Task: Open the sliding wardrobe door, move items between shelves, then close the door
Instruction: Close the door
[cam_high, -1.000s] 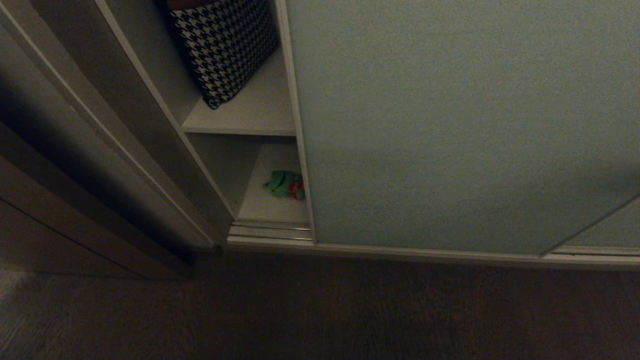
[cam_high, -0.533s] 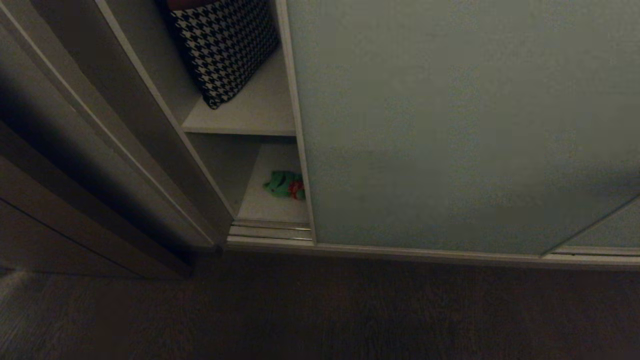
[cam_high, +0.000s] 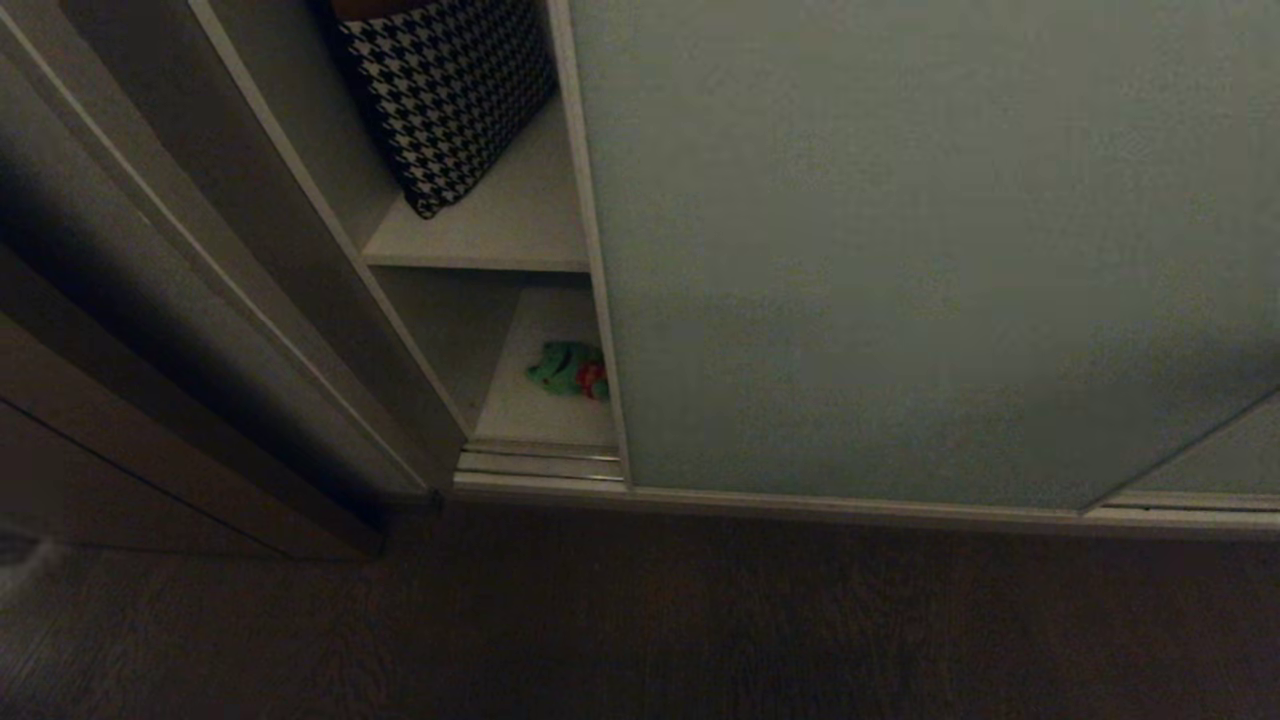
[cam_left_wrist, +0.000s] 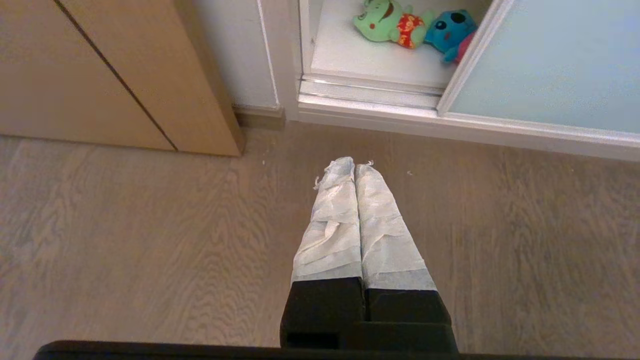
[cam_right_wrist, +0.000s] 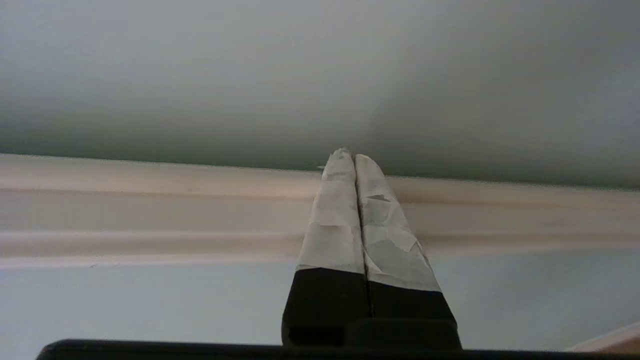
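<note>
The sliding wardrobe door (cam_high: 900, 250) is a grey-green panel covering most of the wardrobe, with a narrow gap left open at its left edge. In that gap a green toy with red (cam_high: 568, 368) lies on the bottom shelf (cam_high: 530, 415). The left wrist view shows the green toy (cam_left_wrist: 387, 22) beside a blue toy (cam_left_wrist: 452, 32) that the door edge partly hides. My left gripper (cam_left_wrist: 354, 164) is shut and empty over the wooden floor, short of the wardrobe. My right gripper (cam_right_wrist: 348, 152) is shut and empty, its tips close to the door's pale frame strip (cam_right_wrist: 150, 210). Neither arm is in the head view.
A black-and-white houndstooth cushion (cam_high: 450, 95) leans on the upper shelf (cam_high: 520, 230). The ribbed floor track (cam_high: 540, 462) runs along the wardrobe's foot. A brown wooden cabinet (cam_left_wrist: 100, 75) stands to the left of the opening. Dark wood floor (cam_high: 700, 620) lies in front.
</note>
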